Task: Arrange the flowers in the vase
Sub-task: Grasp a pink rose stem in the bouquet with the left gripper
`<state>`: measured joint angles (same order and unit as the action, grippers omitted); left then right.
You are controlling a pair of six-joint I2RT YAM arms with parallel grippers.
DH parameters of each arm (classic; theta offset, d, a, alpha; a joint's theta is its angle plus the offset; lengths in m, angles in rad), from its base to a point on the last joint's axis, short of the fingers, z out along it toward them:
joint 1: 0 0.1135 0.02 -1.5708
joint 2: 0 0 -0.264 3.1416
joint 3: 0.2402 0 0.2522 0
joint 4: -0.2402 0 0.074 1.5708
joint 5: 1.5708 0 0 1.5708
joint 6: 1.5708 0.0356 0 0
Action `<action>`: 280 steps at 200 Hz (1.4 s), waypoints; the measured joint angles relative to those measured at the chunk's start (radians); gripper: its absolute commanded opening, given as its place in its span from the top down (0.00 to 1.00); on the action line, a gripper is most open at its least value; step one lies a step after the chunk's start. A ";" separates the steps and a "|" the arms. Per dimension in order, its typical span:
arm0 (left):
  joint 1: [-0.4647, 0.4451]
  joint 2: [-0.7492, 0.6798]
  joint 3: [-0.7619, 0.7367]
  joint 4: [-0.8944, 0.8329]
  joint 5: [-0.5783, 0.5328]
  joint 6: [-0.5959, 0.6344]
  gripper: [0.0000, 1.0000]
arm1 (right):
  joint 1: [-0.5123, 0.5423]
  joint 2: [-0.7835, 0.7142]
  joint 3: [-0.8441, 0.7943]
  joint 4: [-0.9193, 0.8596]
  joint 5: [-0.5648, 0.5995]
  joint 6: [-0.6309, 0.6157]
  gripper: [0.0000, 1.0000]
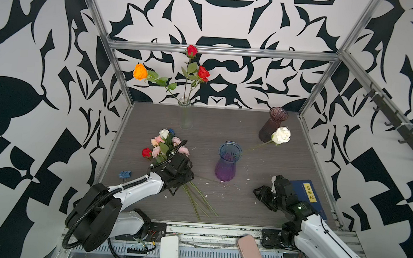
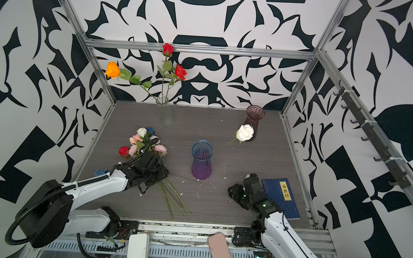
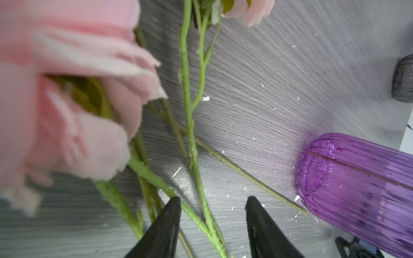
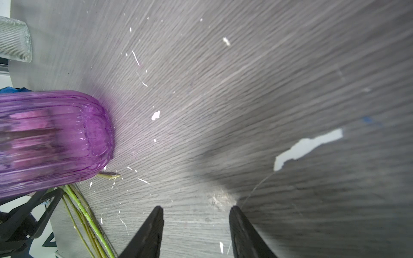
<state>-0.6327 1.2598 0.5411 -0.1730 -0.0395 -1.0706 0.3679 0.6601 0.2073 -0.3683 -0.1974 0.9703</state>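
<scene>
Fingers (image 3: 163,227) of the low-stretched left arm (image 1: 136,189) straddle the flowers' stems (image 3: 192,143).

Bold black-and-white swirls cover the walls (image 1: 30,72); the worktop (image 1: 245,204) is grey wood-grain. At centre, the ribbed vase (image 1: 228,161) fades from blue rim to purple base. Right of it is a white rose (image 1: 281,135); centre-left lie pink, peach, white, blue and red flowers (image 1: 164,144). Upper centre: an orange rose (image 1: 140,72) and red roses (image 1: 191,51). Lower right is a blue book (image 1: 306,194) with a yellow label.

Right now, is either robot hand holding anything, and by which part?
Nothing yet. The left fingers stand apart around the flowers' green stems without pinching them; the right fingers are open and empty.
</scene>
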 measured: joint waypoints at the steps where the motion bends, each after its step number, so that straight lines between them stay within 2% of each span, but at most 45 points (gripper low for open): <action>1: 0.000 0.000 0.000 0.000 0.000 0.000 0.48 | 0.000 0.000 0.000 0.000 0.000 0.000 0.48; 54: 0.001 -0.011 -0.010 0.014 0.017 -0.007 0.51 | 0.000 0.000 0.000 0.000 0.000 0.000 0.49; 124: 0.000 -0.183 -0.133 0.057 0.030 -0.022 0.50 | 0.000 -0.006 0.000 0.000 0.000 0.000 0.48; 183: 0.001 -0.201 -0.142 0.058 0.040 -0.037 0.50 | 0.000 -0.025 -0.001 -0.002 0.000 0.004 0.49; 204: 0.001 -0.170 -0.142 0.074 0.040 -0.040 0.54 | 0.000 -0.029 -0.001 -0.003 0.000 0.006 0.49; 253: 0.001 -0.088 -0.137 0.106 0.040 -0.034 0.71 | 0.000 -0.029 -0.001 -0.005 0.000 0.009 0.49; 280: 0.002 -0.080 -0.137 0.109 0.037 -0.032 0.76 | 0.000 -0.029 -0.001 -0.005 0.000 0.011 0.49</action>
<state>-0.6304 1.1793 0.4038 -0.0635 -0.0021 -1.1027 0.3679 0.6315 0.2062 -0.3733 -0.1970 0.9813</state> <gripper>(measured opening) 0.259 0.513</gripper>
